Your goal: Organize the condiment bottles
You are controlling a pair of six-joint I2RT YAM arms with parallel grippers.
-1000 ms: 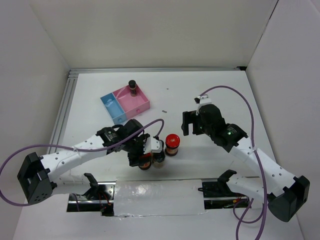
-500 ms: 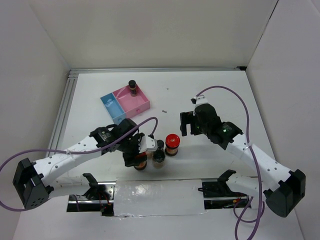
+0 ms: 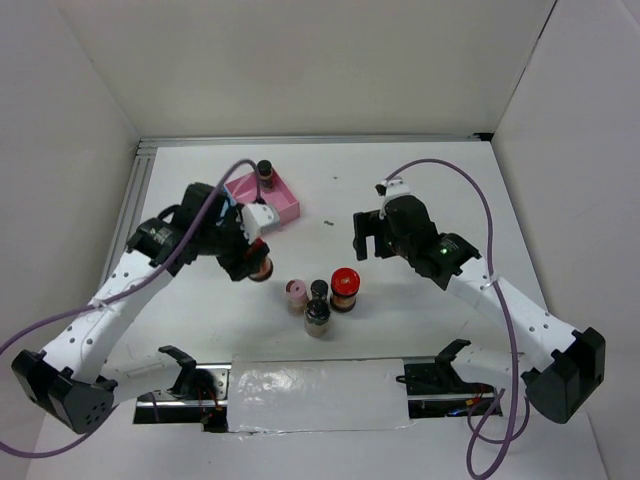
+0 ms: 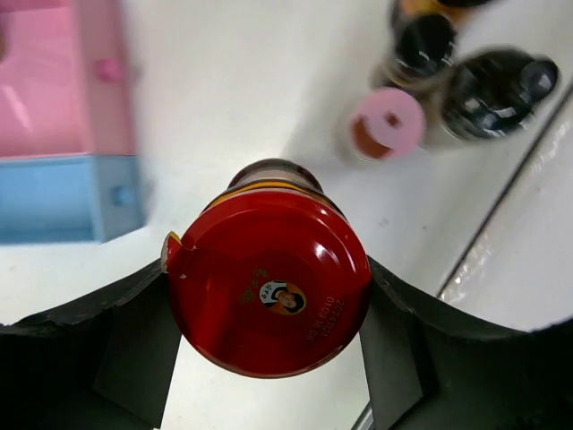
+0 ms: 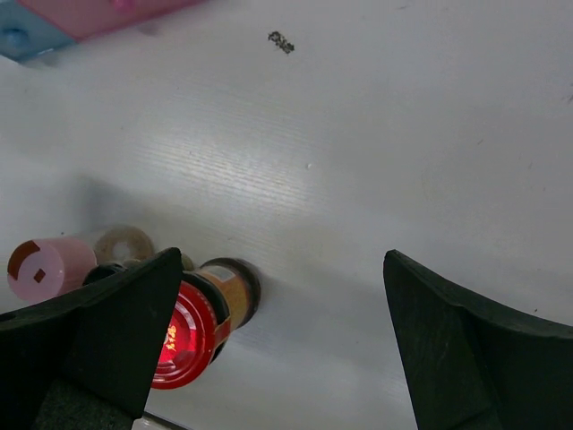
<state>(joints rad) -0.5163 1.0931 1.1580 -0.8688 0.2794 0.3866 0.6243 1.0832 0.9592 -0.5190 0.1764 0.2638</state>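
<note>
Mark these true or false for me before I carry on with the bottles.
1. The left gripper is shut on a red-lidded jar. True.
2. The right gripper holds the other red-lidded jar. False: it is open and empty, and that jar stands on the table.
3. A dark bottle stands in the pink part of the tray. True.
4. The pink-capped jar sits in the tray. False: it stands on the table beside the dark-capped bottles.
</note>
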